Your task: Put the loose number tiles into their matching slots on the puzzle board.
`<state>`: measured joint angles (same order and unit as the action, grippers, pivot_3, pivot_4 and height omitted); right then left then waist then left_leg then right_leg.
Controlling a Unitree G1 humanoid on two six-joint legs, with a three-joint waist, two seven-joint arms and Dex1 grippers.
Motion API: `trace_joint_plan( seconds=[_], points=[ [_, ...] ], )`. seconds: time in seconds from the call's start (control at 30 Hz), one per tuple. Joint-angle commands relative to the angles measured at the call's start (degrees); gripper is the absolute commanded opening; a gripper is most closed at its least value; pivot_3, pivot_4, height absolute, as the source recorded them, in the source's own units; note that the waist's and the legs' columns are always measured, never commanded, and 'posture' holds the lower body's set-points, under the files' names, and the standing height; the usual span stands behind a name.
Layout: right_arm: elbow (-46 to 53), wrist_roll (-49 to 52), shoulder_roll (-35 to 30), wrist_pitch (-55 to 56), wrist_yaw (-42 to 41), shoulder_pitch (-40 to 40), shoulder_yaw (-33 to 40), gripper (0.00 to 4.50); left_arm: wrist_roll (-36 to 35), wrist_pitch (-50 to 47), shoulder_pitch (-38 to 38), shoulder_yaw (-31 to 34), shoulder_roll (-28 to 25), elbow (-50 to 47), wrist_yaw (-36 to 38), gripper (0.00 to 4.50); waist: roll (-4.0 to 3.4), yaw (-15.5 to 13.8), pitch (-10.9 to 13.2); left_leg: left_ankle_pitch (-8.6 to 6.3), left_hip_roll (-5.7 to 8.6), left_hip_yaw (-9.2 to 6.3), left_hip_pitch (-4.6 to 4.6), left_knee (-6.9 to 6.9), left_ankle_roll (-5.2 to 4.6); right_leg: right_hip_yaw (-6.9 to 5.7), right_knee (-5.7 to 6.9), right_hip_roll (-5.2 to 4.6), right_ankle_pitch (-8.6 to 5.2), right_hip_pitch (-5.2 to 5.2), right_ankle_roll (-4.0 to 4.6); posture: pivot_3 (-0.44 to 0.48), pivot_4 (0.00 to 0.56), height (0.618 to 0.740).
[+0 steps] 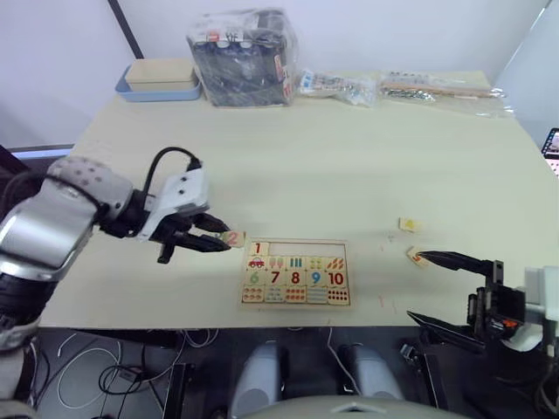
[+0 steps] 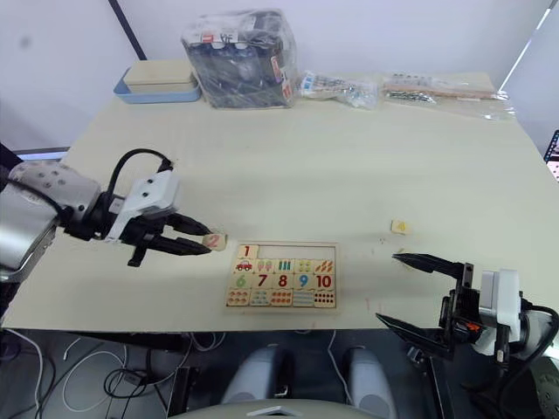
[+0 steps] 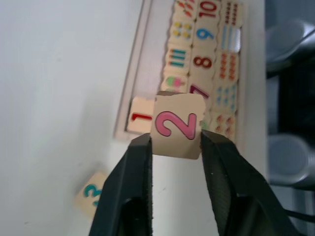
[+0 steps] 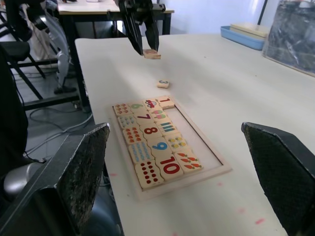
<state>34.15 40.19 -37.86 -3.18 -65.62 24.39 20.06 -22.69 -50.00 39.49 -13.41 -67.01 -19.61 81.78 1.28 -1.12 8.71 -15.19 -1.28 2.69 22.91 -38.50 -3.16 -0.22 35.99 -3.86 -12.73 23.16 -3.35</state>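
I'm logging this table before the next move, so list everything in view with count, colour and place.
Puzzle board: one, pale wood, near edge of the table, centre; tile 1 sits in its top row, the rest of that row open.
Tile 2: one, pink digit, held in the left claw above the table.
Tile 3: one, teal digit, on the table beside the board.
Other loose tiles: two, pale, on the table right of the board.
Tray: one, blue, far left corner.
Plastic bags: several, clear, far edge.
Table: one, pale.
Left claw: black, shut on tile 2.
Right claw: black, open, near right edge.
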Motion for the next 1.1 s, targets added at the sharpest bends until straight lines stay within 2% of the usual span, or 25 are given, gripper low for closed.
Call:
trace_joint_plan(
  seconds=[0.03,0.2,0.33,0.53,0.7,0.83,1.1],
  points=[
    [3.2,-0.1,0.5,1.5,1.2,0.9,1.3,4.50,1.1,-10.1,7.9,-5.8,0.3,-2.9,-0.6,0.94,-0.02,0.1,0.0,0.00,0.02,-0.01,-0.02,-0.01,0.00,0.10,0.00,0.04,-0.01,-0.01,-0.02,0.000,0.150,0.740],
    [4.4,0.5,0.7,1.9,1.5,2.6,2.5,4.50,2.1,-18.6,18.1,-14.5,3.1,-3.6,-0.9,0.94,0.00,0.3,0.0,0.00,0.05,-0.03,-0.03,0.01,0.00,0.26,-0.01,0.24,-0.02,-0.01,-0.07,0.000,0.150,0.740],
    [5.8,0.9,0.8,2.2,1.7,3.8,3.2,4.50,5.9,-19.1,23.5,-22.8,5.5,-2.2,-1.1,0.94,0.00,0.3,0.0,0.00,0.05,0.01,-0.05,0.00,0.00,0.42,0.00,0.31,-0.04,0.00,-0.04,0.000,0.150,0.740],
    [7.3,0.1,0.9,2.0,3.2,4.0,2.2,4.50,7.7,-19.3,24.6,-26.3,8.2,0.1,-3.2,0.94,0.01,0.3,0.0,0.00,0.03,0.01,-0.04,0.00,-0.01,0.58,0.00,0.38,-0.03,0.01,-0.03,0.000,0.150,0.740],
    [6.4,-0.9,1.4,3.0,2.9,4.3,1.8,4.50,10.0,-22.3,24.6,-29.9,12.7,1.3,-8.0,0.94,0.01,0.1,0.0,0.00,0.04,-0.06,-0.02,-0.02,-0.01,0.80,0.02,0.42,-0.03,-0.01,-0.04,0.000,0.150,0.740],
    [7.0,-1.8,1.9,3.1,4.0,3.9,0.6,4.50,10.5,-23.0,24.4,-31.5,13.9,1.3,-9.9,0.94,0.01,0.2,0.0,0.00,0.04,-0.06,0.00,-0.06,-0.02,1.24,0.02,0.72,-0.02,0.00,-0.02,0.000,0.150,0.740],
    [6.7,-2.5,1.9,3.1,4.6,2.9,-0.8,4.50,13.4,-18.8,23.0,-34.3,14.9,3.3,-11.5,0.94,0.01,0.2,0.0,0.00,0.03,-0.04,-0.01,-0.06,-0.02,1.27,0.03,0.79,0.01,0.01,0.05,0.000,0.150,0.740]
  ],
)
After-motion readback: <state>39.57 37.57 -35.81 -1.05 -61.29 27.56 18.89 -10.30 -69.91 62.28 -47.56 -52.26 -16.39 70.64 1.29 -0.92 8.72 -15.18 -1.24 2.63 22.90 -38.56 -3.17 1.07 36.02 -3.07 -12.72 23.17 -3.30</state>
